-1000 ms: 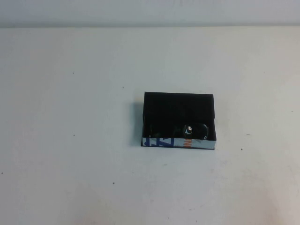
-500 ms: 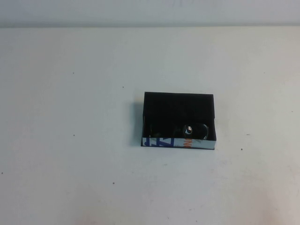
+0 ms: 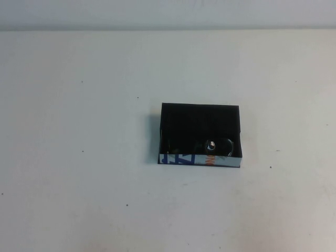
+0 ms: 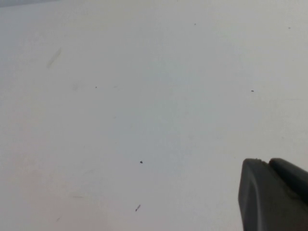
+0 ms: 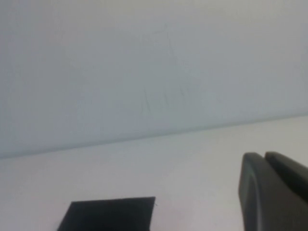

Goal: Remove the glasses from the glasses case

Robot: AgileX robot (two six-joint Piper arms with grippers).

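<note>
The glasses case (image 3: 181,159) lies open on the white table, just right of centre in the high view, black inside, its white printed wall facing me. The dark glasses (image 3: 212,145) lie inside it along the near wall, a lens catching light. Neither gripper shows in the high view. In the left wrist view my left gripper (image 4: 267,161) is shut and empty over bare table. In the right wrist view my right gripper (image 5: 263,155) is shut and empty, with a black edge of the case (image 5: 108,214) some way off from it.
The white table (image 3: 79,157) has small dark specks on it. A pale wall (image 3: 168,13) rises behind the table's far edge.
</note>
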